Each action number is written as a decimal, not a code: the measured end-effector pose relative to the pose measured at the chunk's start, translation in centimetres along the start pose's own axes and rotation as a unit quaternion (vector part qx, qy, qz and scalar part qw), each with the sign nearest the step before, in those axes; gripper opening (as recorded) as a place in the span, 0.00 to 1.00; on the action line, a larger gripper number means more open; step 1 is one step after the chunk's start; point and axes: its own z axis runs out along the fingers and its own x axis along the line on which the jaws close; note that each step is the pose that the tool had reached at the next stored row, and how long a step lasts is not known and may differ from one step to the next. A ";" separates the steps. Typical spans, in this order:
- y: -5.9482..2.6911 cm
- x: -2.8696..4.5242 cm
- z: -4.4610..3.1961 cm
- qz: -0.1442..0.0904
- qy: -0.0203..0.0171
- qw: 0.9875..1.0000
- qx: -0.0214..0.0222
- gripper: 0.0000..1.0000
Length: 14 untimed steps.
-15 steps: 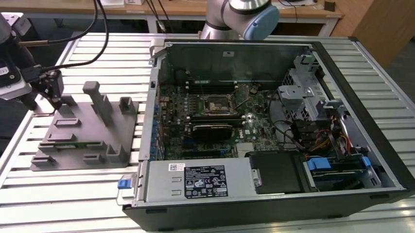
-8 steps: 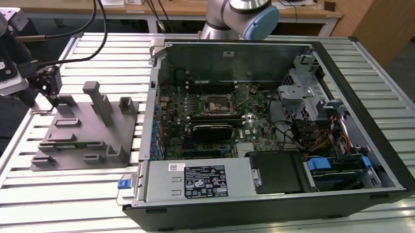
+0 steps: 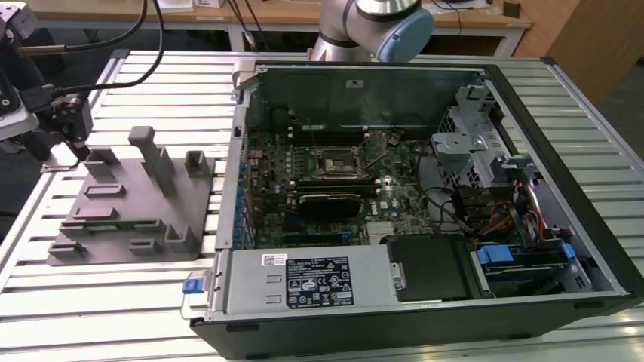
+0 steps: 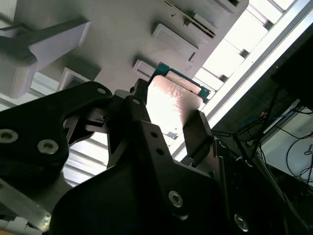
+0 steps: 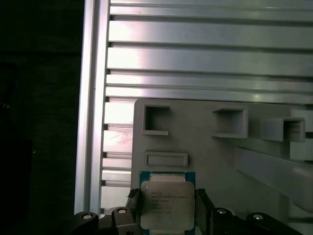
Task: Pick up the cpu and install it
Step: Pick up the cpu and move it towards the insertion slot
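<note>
Slatted metal table (image 3: pixel 151 83) is carrying a grey tray (image 5: pixel 210 152), and at its edge the fingers (image 5: pixel 201 205) of the gripper (image 5: pixel 167 198) are clamping two sides of the cpu (image 5: pixel 165 210). Pick-up seems to be underway; lifting it is calling for a level, steady hold.

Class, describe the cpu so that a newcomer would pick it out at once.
Start at the grey tray on the exterior view's left, beside the open computer case. In the first wrist view, the cpu lies at its edge within the claw: the one silver-topped, green-rimmed square among plain grey blocks.
</note>
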 end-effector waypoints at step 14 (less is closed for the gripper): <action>0.25 0.03 -2.36 0.000 0.000 1.000 0.000 0.54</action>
